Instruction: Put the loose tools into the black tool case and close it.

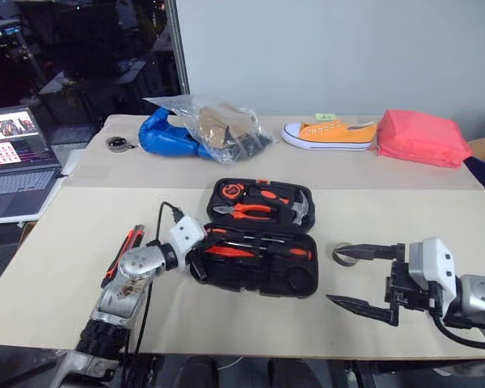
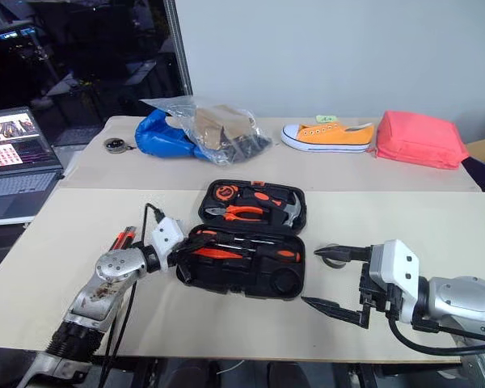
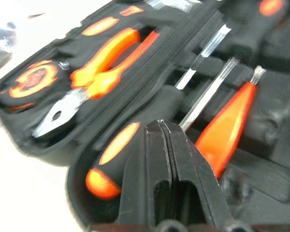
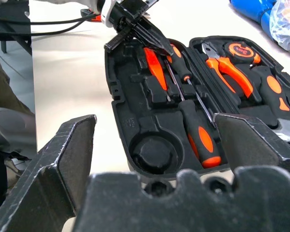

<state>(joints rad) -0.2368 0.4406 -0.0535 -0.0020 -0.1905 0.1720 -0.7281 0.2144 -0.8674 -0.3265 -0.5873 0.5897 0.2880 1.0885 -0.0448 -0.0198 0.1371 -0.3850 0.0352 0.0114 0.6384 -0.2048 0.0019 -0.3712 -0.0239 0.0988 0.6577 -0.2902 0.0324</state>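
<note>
The black tool case lies open in the middle of the table. Its rear half holds pliers, a hammer and a tape measure. The front half holds two orange-and-black screwdrivers and a slim orange tool. My left gripper is shut, empty, at the case's left end, tips just over a screwdriver handle. An orange-black utility knife lies on the table left of that arm. A small tape ring sits right of the case, beside my open, empty right gripper.
An open laptop stands at the far left. Along the table's back lie a blue item under a plastic bag, an orange shoe, a red pouch and a small round object. A black cable loops off my left wrist.
</note>
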